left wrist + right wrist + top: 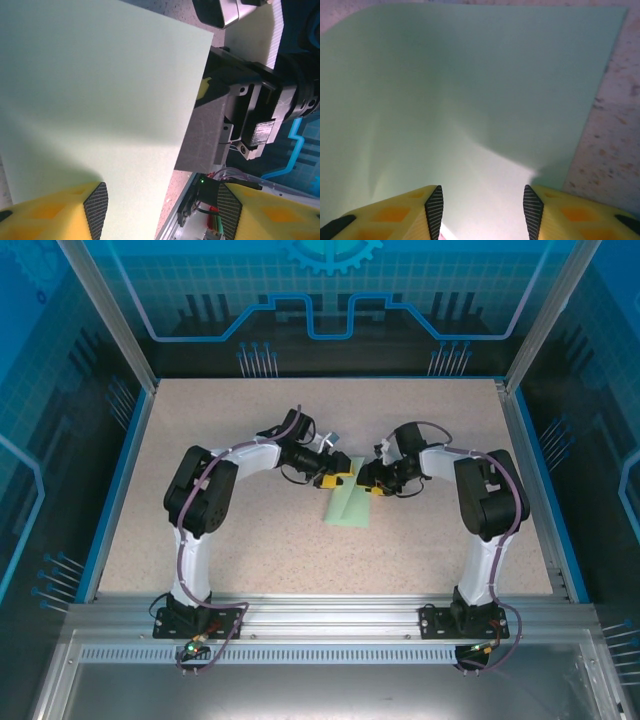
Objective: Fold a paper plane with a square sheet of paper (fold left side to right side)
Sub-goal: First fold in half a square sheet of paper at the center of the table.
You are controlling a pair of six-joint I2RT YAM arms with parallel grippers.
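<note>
Mint-green sheet of paper (349, 506) lies twelve-to-six between us: our left gripper (342, 478) at nine, right gripper (370, 487) at three, both parted, empty, the right nearer.

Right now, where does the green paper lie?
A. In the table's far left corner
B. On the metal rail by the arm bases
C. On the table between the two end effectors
C: the top view shows the green paper on the table, with the left end effector and right end effector on either side.
</note>
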